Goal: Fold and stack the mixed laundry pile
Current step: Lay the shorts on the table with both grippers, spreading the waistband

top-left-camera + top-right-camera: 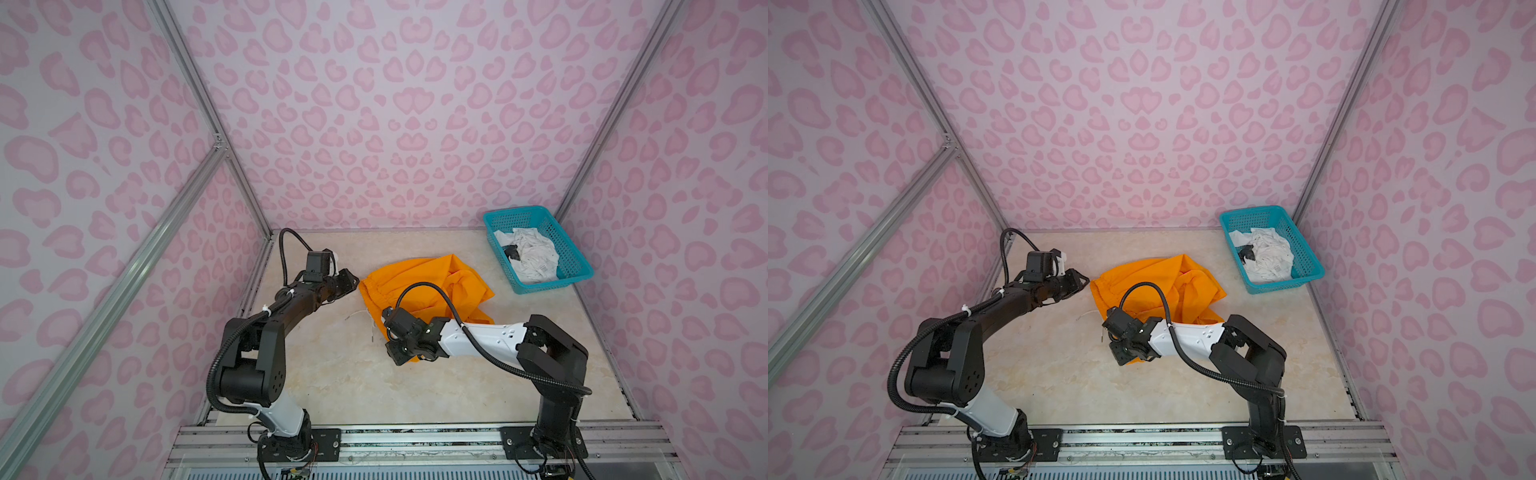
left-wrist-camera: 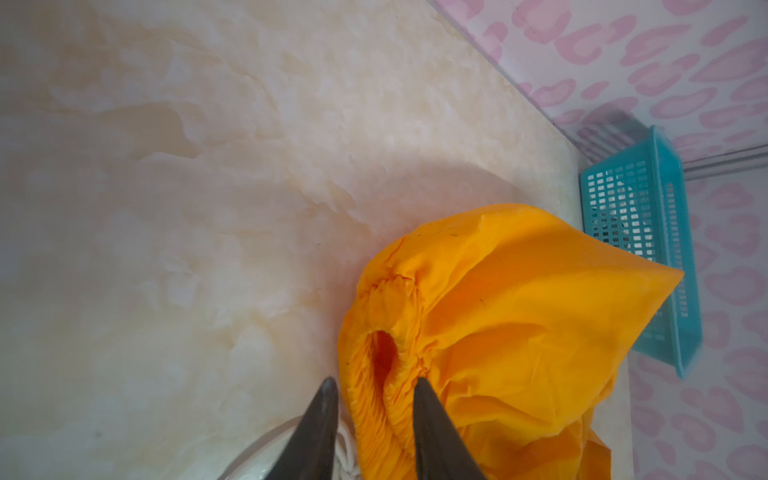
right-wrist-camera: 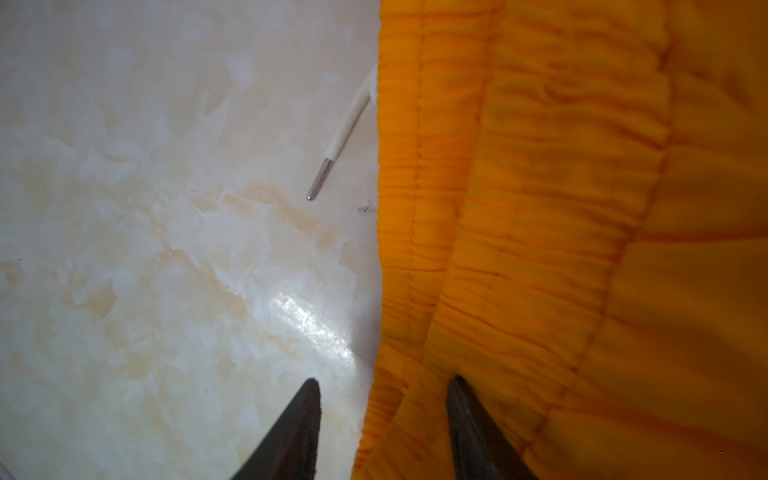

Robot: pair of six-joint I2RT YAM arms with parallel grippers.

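The marble-look table (image 1: 332,374) is sitting under both sets of fingers. The orange shorts (image 1: 415,268) (image 1: 1192,282) are lying crumpled on it in both top views, bunched up between the two grippers with the gathered waistband right at the fingertips. The teal basket (image 1: 513,211) is sitting well beyond the left fingertips, on the far side of the shorts. The white T-shirt (image 1: 530,253) is lying scrunched inside it, well apart from either set of fingers. The left gripper (image 2: 374,380) is straddling the waistband: fingers parted, elastic running between them, a sliver of gap showing at one finger. The right gripper (image 3: 382,380) is hovering with fingers spread wider, one over bare table and the other over the fabric, the waistband edge running between. The white drawstring (image 3: 349,124) is trailing onto the table just ahead of the right fingers, metal tip clear of them.
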